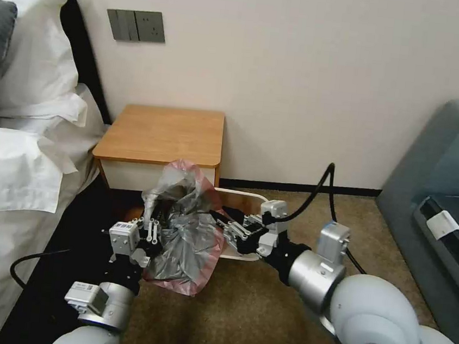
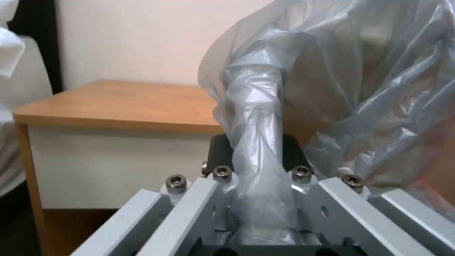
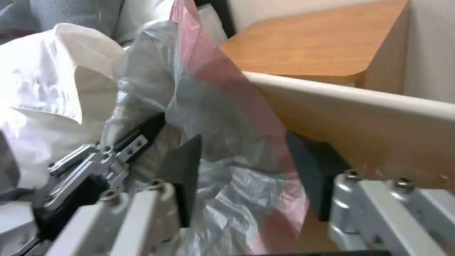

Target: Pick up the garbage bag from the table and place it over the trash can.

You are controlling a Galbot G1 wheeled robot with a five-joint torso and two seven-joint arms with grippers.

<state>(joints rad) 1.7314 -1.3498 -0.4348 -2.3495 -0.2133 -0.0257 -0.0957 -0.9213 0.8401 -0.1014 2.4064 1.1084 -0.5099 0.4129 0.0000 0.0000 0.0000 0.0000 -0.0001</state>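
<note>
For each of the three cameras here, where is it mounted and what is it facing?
Head: on the robot's head, looking down at the table, bag and can; both arms show, left claw and right claw at the bag.
Left wrist: behind the left claw, which pinches a bag fold, facing the table.
Right wrist: behind the right claw, open around bag plastic beside the can; left claw beyond.
Shared: bag and table.

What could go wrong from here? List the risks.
1. The left gripper pinches only a thin twisted strand of the garbage bag; it may slip or tear.
2. The right gripper has its jaws open around the bag edge, so it may not catch it.
3. The bag is bunched beside the trash can, its mouth not spread over the rim.
</note>
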